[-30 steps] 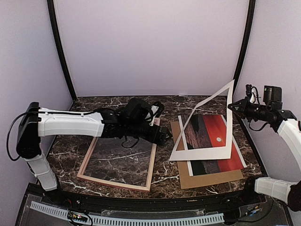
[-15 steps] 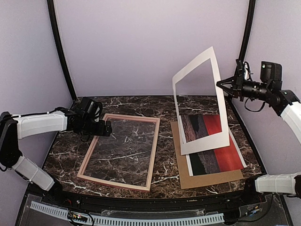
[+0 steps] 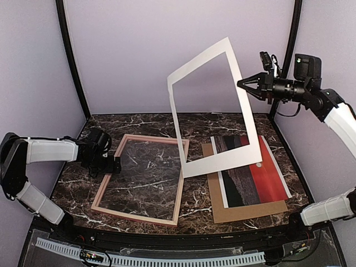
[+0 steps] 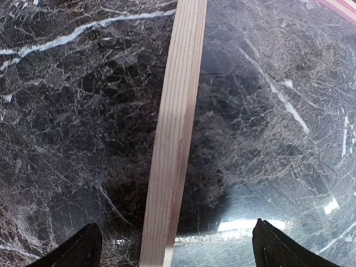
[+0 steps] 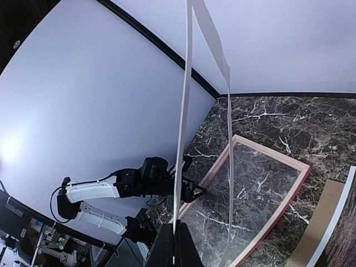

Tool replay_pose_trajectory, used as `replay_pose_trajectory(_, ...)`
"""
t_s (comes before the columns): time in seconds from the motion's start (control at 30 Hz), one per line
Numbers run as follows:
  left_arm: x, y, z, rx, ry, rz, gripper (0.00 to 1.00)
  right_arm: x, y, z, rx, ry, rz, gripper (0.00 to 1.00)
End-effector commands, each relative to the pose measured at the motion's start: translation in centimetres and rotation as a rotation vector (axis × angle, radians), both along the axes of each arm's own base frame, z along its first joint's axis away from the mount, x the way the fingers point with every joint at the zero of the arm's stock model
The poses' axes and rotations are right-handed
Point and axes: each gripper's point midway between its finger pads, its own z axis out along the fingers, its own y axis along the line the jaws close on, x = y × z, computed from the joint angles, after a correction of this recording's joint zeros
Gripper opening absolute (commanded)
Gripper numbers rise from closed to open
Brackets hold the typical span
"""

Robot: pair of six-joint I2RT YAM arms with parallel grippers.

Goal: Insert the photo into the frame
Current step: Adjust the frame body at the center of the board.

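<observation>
The right pincer [image 3: 241, 84], clamped on the white mat [image 3: 222, 163], is holding it aloft between the frame [image 3: 133, 216], under the wide left pincer [image 3: 113, 164], and the photo [image 3: 267, 178], lying on the brown board [image 3: 245, 211] nearer the right arm [image 3: 340, 119].

**Item 1, the photo [image 3: 261, 186].** I logged a rectangular print with a red-orange band along its right side, a dark grey band along its left and a thin white margin. It lay flat and face up on the right of the table [image 3: 194, 203], part of it hidden from my view.

**Item 2, the frame [image 3: 133, 215].** I logged a thin rectangular wooden frame, pale wood upward, with pink-red outer edges and a glossy pane inside. It lay flat on the left, apart from the photo.
</observation>
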Motion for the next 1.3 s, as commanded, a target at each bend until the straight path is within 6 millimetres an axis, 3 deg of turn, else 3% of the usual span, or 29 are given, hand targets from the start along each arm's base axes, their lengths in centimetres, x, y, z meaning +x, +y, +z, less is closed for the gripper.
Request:
replay_pose_trajectory(0.0,-0.8,-0.2,-1.1,-0.056,0.02,0.01,0.97,0.1,1.4,1.9,0.026,-0.049,0.019,0.0)
replay_pose_trajectory(0.33,-3.6,-4.1,-1.7,-0.319,0.07,-0.066,0.9,1.1,3.5,2.6,0.024,-0.041,0.04,0.0)
replay_pose_trajectory(0.63,-6.2,-9.2,1.3,-0.533,0.035,-0.156,0.84,2.5,5.5,2.0,0.036,-0.015,0.046,0.0)
replay_pose_trajectory(0.73,-6.9,-10.9,2.1,-0.59,0.036,-0.196,0.84,2.9,6.7,1.5,0.037,-0.003,0.055,0.0)
replay_pose_trajectory(0.83,-6.7,-11.5,3.4,-0.61,0.005,-0.218,0.83,2.7,8.6,0.6,0.038,0.017,0.081,0.0)
replay_pose_trajectory(0.97,-5.4,-9.4,6.0,-0.504,-0.107,-0.172,0.87,1.4,11.8,-0.2,0.062,0.039,0.134,0.0)
replay_pose_trajectory(1.17,-3.4,-3.1,9.7,-0.294,-0.28,-0.013,0.93,-0.8,15.5,-1.5,0.156,0.093,0.219,0.0)
replay_pose_trajectory(1.27,-3.0,-0.6,11.3,-0.216,-0.338,0.045,0.94,0.1,15.4,-4.9,0.144,0.153,0.166,0.0)
